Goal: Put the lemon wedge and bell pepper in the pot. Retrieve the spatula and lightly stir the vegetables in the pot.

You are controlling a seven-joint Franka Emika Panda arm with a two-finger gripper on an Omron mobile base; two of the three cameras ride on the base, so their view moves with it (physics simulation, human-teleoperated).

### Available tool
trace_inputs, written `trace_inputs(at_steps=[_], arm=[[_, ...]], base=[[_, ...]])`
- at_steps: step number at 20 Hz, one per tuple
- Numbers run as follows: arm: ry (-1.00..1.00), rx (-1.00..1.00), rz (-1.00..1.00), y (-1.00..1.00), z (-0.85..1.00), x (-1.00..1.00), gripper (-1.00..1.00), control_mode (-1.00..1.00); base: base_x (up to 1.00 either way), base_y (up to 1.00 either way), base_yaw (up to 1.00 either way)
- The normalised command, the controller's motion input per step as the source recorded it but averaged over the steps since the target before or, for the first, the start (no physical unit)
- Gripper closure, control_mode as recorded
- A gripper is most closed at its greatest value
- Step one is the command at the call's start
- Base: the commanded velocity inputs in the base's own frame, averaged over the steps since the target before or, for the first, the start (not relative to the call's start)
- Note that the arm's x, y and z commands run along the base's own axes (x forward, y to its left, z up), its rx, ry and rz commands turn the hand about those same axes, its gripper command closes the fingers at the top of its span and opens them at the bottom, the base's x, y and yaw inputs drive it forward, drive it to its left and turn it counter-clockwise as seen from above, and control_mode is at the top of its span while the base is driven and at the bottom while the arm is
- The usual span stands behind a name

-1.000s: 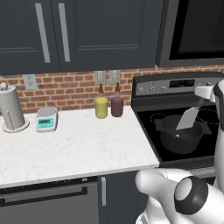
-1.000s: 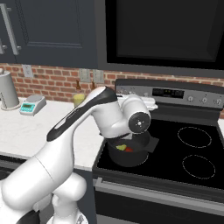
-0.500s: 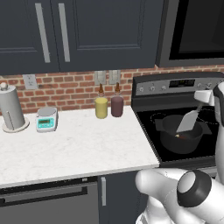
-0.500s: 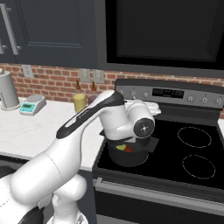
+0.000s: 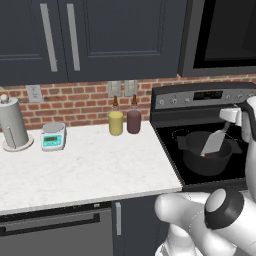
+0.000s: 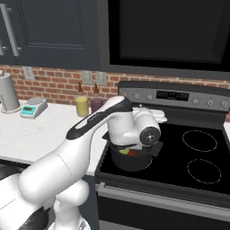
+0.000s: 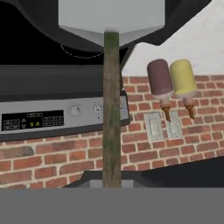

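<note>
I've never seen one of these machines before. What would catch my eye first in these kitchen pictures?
Most striking is the big white robot arm bending over the black stove, holding a spatula whose flat grey blade dips into the dark pot on the front left burner. Inside the pot, small red and yellow vegetables peek out beneath the arm. Behind, on the white counter, a yellow jar and a maroon jar stand against the brick wall.

The wide dark grey pot [image 5: 206,156] sits on the stove's front left burner holding the yellow lemon wedge [image 6: 124,152] and red bell pepper [image 6: 132,152], the spatula [image 5: 214,142] angled blade-down over it.
</note>
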Motion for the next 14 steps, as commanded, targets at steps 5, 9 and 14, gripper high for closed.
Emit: trace_inputs(at_steps=[5,9,14], arm=[[0.0,-0.02,-0.01,-0.06,-0.29,0.16,1.0,-1.0],[0.0,-0.01,-0.01,-0.05,-0.28,0.14,1.0,-1.0],[0.0,-0.01,-0.01,-0.05,-0.27,0.14,1.0,-1.0]], base=[[0.0,0.0,0.0],[0.0,0.0,0.0],[0.0,0.0,0.0]])
